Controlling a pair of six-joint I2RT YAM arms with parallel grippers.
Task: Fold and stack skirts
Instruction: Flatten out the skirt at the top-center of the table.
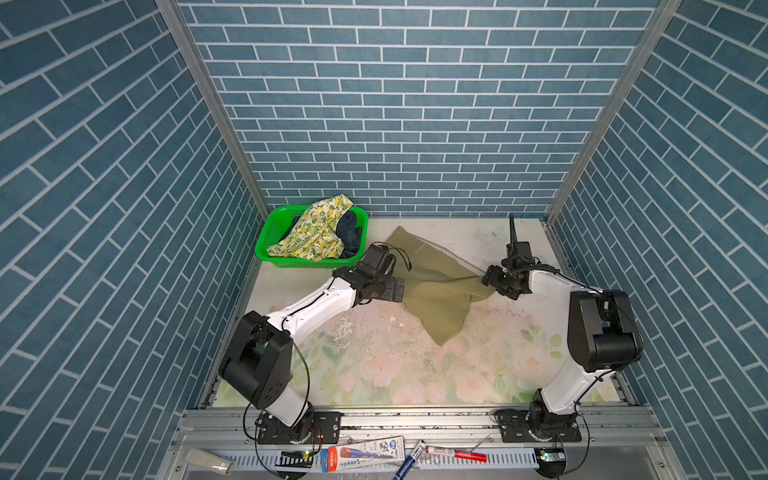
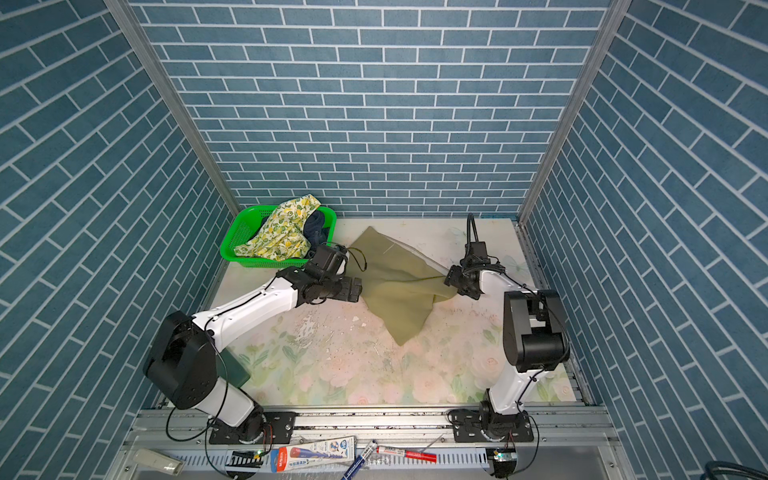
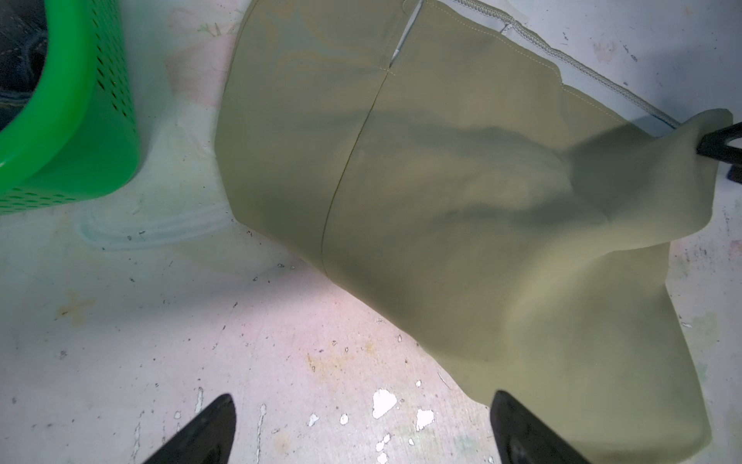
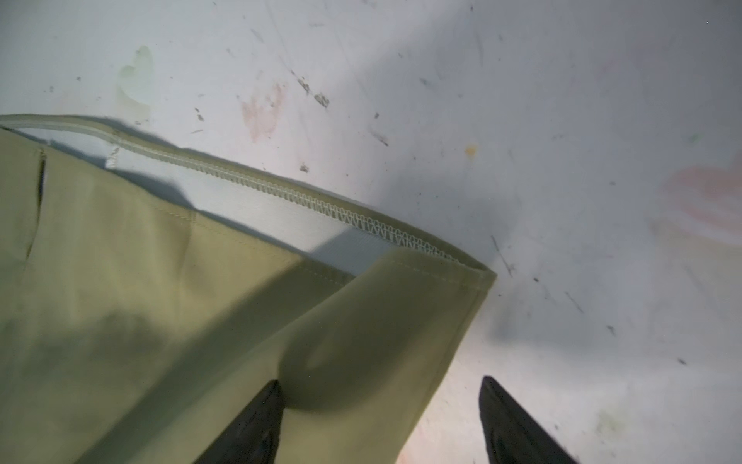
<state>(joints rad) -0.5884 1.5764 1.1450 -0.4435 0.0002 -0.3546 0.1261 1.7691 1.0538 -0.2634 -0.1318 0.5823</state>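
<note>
The olive-khaki skirt [image 1: 436,286] lies on the table [image 1: 395,365] between the 2 grippers. The left gripper [image 3: 361,395] hovers at its edge, jaws wide apart, holding nothing. The right gripper [image 4: 381,379] is also parted, with a skirt corner draped over 1 finger [image 4: 257,422]. The lemon-print skirt [image 1: 316,232] and the denim skirt [image 1: 351,237] sit in the green basket [image 1: 270,232].

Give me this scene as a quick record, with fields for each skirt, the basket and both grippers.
olive skirt: rumpled on the table, one corner raised at the right gripper
lemon-print skirt: heaped in the green basket
navy denim skirt: in the basket, beside the lemon-print skirt
left gripper: open, at the olive skirt's edge, empty
right gripper: open, corner draped against one finger
stack: started
</note>
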